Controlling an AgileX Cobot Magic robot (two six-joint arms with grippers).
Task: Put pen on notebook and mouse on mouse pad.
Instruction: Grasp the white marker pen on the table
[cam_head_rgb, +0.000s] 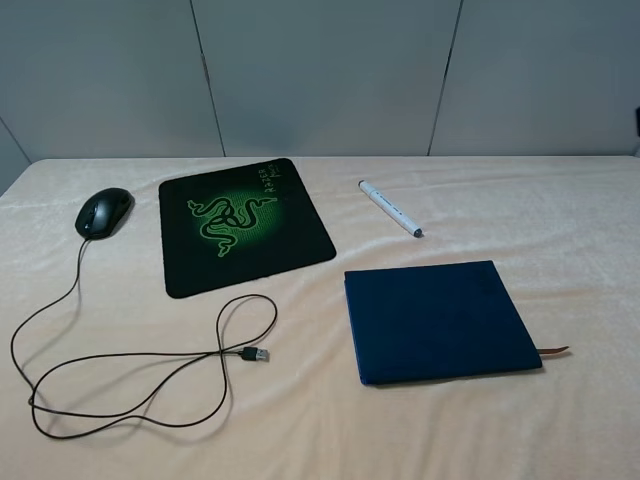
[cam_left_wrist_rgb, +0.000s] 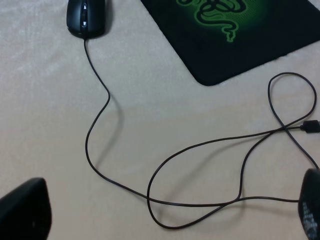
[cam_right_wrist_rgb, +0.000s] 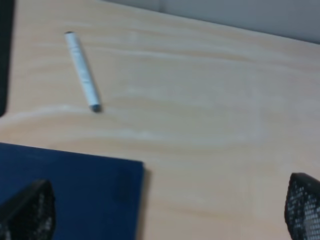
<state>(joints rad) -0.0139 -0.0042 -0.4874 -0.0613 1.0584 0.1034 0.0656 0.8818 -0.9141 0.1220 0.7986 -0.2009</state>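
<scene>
Cream cloth covers the tabletop (cam_head_rgb: 560, 420), faintly wrinkled. The left fingers (cam_left_wrist_rgb: 22, 212) are spread wide and hold nothing, with cloth and loose loops of cable (cam_left_wrist_rgb: 86, 147) below. Only their dark tips show. The right fingers (cam_right_wrist_rgb: 27, 210) are also wide and empty, with one tip over the notebook (cam_head_rgb: 440, 320).

The cable's USB plug (cam_head_rgb: 257, 354) lies left of the notebook. The navy notebook lies flat and closed, nothing on it, with a brown ribbon (cam_head_rgb: 555, 350) poking from its near right corner.

Farther back, the mouse pad (cam_head_rgb: 245, 225) is bare. The mouse (cam_head_rgb: 104, 211) sits on the cloth just beside its left edge, and is cut off in the left wrist view. The pen (cam_head_rgb: 390, 208) lies on the cloth beyond the notebook, apart from it, and is blurred in the right wrist view. Grey wall panels (cam_head_rgb: 320, 70) stand behind.
</scene>
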